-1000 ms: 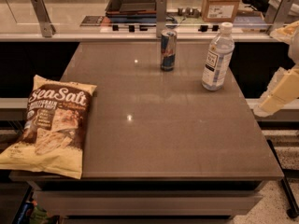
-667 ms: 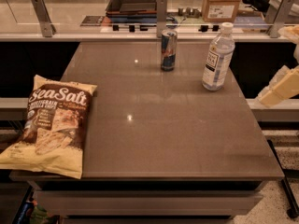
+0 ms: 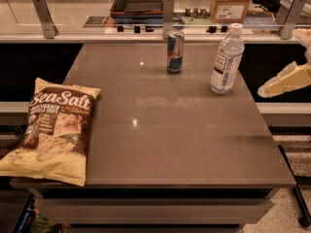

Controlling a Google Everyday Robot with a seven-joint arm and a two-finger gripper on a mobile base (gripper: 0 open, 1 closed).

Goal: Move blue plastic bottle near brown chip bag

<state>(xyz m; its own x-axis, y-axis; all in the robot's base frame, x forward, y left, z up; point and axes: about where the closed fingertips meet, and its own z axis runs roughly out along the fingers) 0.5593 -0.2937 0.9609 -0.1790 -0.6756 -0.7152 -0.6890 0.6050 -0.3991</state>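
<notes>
Nothing of the task is done yet. The bottle (image 3: 227, 59) stands upright at the far right of the desk (image 3: 184, 135), near the can (image 3: 175, 52) and well apart from the bag (image 3: 54, 130), which lies flat at the near left edge. The gripper (image 3: 286, 80) hangs off the desk's right side, near the bottle but not touching it. It is open. Grasping the bottle, carrying it across and setting it by the bag all remain.
</notes>
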